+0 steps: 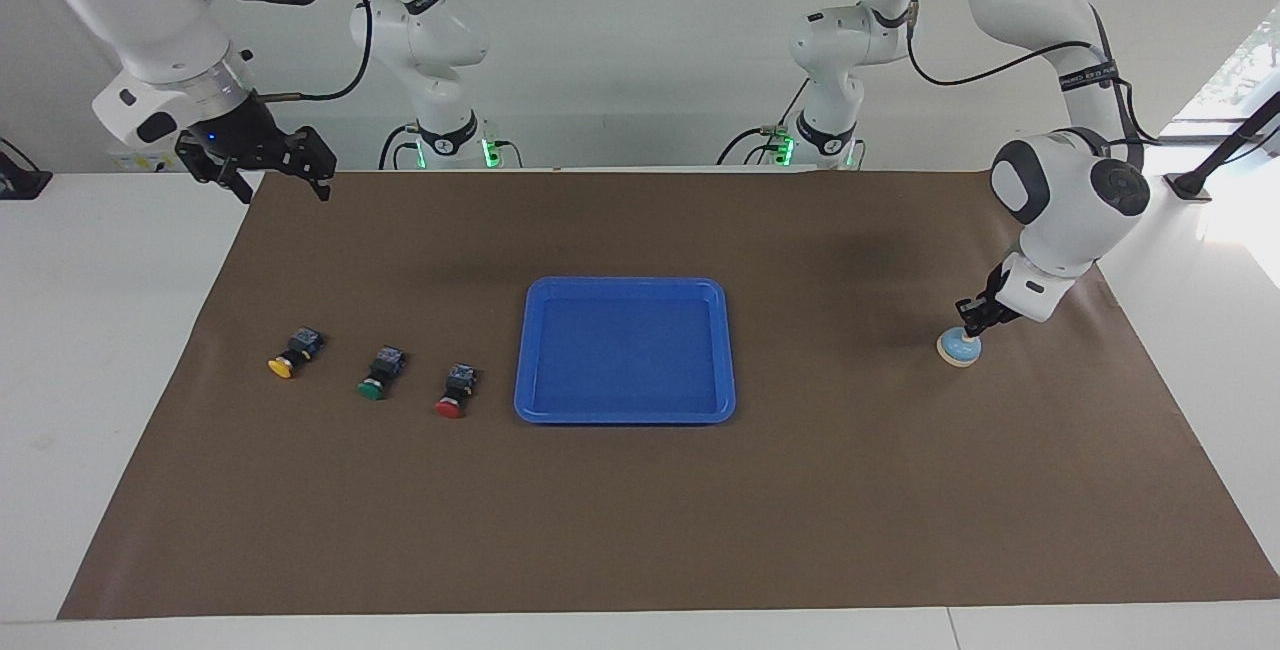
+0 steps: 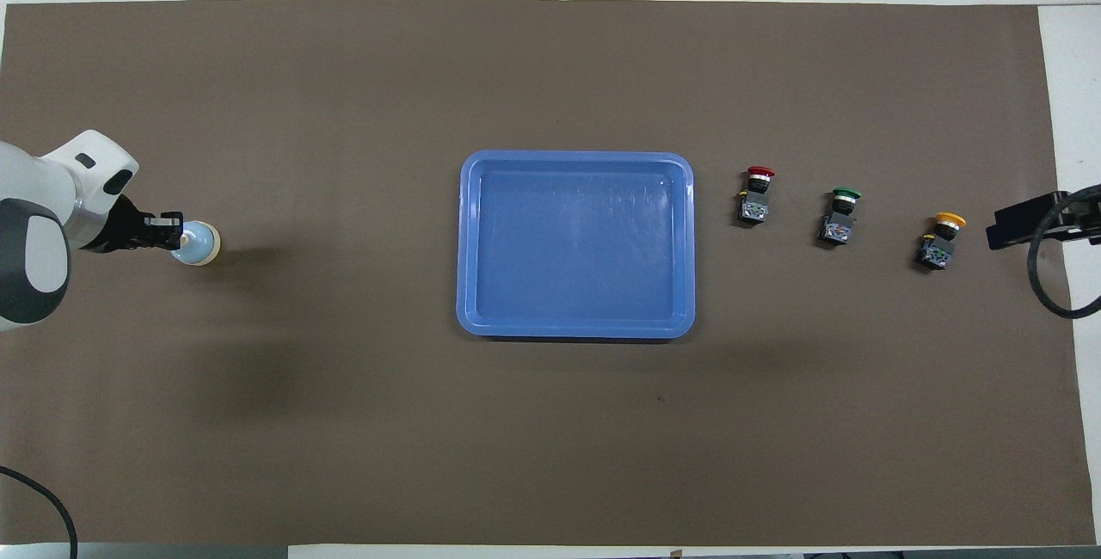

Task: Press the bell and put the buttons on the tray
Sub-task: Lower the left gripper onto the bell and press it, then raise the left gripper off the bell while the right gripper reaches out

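Lay untouched beside tray (image 1: pixel 625 350): red, green, yellow buttons (image 1: pixel 377 375). Pressed down on bell (image 1: pixel 960 348) at left arm's end, left gripper (image 1: pixel 974 322), fingers together. Hung waiting, right gripper (image 1: pixel 270 162), fingers apart. Next: lift off, fetch buttons.

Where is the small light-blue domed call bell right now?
The small light-blue domed call bell sits on the brown mat toward the left arm's end of the table, directly under the left gripper, apart from the bright-blue plastic tray.

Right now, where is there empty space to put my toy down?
The blue tray holds nothing. Bare brown mat lies between the tray and the bell, where the left hand is. It is crowded where the red, green and yellow buttons stand.
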Motion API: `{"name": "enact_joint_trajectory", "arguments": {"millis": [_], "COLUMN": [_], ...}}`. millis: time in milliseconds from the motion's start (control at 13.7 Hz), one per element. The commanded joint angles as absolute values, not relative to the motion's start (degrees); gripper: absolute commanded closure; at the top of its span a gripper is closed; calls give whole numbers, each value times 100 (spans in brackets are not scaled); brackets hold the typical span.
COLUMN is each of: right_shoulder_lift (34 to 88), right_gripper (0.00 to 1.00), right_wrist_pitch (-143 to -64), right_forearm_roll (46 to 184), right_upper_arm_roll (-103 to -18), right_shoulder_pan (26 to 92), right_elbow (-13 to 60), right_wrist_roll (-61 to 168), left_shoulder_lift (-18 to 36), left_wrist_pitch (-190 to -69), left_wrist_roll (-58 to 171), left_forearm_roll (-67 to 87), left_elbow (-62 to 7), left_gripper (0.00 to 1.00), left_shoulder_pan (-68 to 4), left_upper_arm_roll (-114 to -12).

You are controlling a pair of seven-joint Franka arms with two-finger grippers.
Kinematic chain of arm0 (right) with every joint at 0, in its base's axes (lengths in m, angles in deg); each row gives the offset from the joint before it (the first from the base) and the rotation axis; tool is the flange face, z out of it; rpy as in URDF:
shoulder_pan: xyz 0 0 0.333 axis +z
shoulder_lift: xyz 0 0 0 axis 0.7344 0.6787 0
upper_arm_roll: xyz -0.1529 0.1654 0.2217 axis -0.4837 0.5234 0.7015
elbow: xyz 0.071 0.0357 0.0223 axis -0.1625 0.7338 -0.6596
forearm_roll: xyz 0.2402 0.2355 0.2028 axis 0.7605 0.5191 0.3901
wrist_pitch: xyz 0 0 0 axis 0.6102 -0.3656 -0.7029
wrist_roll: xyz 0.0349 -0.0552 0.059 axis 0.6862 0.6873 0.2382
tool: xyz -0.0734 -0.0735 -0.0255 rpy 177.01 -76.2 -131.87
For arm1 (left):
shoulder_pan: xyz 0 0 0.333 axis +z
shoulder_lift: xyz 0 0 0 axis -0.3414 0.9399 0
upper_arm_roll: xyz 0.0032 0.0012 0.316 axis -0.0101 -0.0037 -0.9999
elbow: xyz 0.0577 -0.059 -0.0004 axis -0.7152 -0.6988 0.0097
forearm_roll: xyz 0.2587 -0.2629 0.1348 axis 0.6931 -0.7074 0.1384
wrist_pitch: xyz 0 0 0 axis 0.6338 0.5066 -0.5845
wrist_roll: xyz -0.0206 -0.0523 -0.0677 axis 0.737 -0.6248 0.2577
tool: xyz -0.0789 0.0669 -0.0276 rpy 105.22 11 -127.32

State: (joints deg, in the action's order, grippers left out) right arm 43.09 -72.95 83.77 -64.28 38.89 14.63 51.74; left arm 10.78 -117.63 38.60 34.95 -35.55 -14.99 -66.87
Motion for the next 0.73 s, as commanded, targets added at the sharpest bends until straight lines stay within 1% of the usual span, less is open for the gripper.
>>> {"name": "enact_joint_trajectory", "arguments": {"millis": [0, 73, 146, 218, 291, 510, 655], "right_shoulder_lift": [4220, 4220, 4220, 4220, 4220, 4220, 4220], "right_gripper": [0, 0, 0, 0, 0, 0, 0], "right_wrist_pitch": [-7296, -7296, -7287, -7296, -7287, -7287, -7217], "right_forearm_roll": [8360, 8360, 8360, 8360, 8360, 8360, 8360], "right_upper_arm_roll": [-6388, -6388, -6388, -6379, -6379, -6370, -6370], "right_shoulder_pan": [3838, 3838, 3838, 3847, 3847, 3847, 3838], "right_elbow": [1541, 1541, 1541, 1541, 1541, 1541, 1541], "right_wrist_roll": [5336, 5336, 5336, 5336, 5336, 5345, 5371], "left_shoulder_lift": [1125, 1125, 1108, 1116, 1134, 1108, 1011], "left_wrist_pitch": [-11953, -11997, -12050, -12042, -11894, -10456, -9628], "left_wrist_roll": [3787, 3787, 3778, 3787, 3795, 3822, 3848], "left_forearm_roll": [3561, 3561, 3561, 3561, 3561, 3552, 3552], "left_elbow": [-3589, -3607, -3772, -3722, -3530, -2494, -2044], "left_gripper": [100, 100, 100, 100, 100, 100, 90], "left_shoulder_pan": [-1434, -1434, -1434, -1434, -1443, -1530, -1592], "left_upper_arm_roll": [-6660, -6660, -6668, -6660, -6660, -6651, -6633]}}
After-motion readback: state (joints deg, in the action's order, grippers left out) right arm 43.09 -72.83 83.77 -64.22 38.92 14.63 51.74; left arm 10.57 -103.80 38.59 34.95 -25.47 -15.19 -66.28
